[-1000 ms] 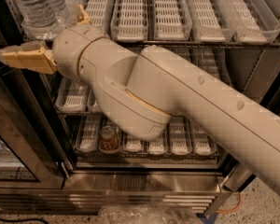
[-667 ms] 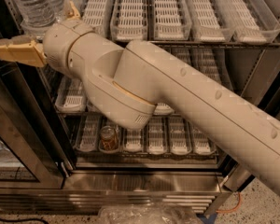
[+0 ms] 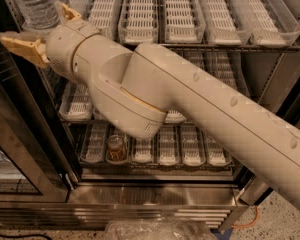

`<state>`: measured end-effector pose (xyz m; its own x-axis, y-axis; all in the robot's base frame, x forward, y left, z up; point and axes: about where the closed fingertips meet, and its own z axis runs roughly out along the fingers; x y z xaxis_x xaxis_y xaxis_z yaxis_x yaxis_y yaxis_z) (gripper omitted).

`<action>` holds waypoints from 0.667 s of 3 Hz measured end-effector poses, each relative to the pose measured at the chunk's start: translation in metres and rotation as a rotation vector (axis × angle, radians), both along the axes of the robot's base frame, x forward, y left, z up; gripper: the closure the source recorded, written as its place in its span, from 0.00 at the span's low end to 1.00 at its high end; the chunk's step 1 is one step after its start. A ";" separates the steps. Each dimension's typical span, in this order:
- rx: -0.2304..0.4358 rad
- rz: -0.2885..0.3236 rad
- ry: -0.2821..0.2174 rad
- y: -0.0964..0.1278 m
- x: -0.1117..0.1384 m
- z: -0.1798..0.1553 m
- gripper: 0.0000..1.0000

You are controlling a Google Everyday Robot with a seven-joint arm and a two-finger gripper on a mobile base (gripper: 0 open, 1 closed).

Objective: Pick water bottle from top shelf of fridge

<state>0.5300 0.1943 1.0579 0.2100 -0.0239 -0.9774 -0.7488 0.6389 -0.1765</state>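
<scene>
Fridge (image 3: pixel 140 199) racks fill the background; the water bottle (image 3: pixel 37 6) stands at the top shelf's (image 3: pixel 200 45) left edge. The gripper (image 3: pixel 30 21), fingers spread unclenched (one left, one behind), flanks its base, no higher than before.

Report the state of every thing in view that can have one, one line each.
water bottle, upright at the front left of the top shelf; cap out of frame.
pincer, open, at the bottle's base, one finger to its left and one to its right; contact cannot be told.
fridge door, standing open on the left.
amber jar, upright, low in the fridge.
</scene>
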 end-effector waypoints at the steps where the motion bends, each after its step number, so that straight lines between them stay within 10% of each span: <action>1: 0.000 0.000 0.000 0.000 0.000 0.000 0.28; 2: 0.000 0.000 0.000 0.000 0.000 0.000 0.21</action>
<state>0.5300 0.1943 1.0580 0.2100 -0.0239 -0.9774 -0.7487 0.6389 -0.1765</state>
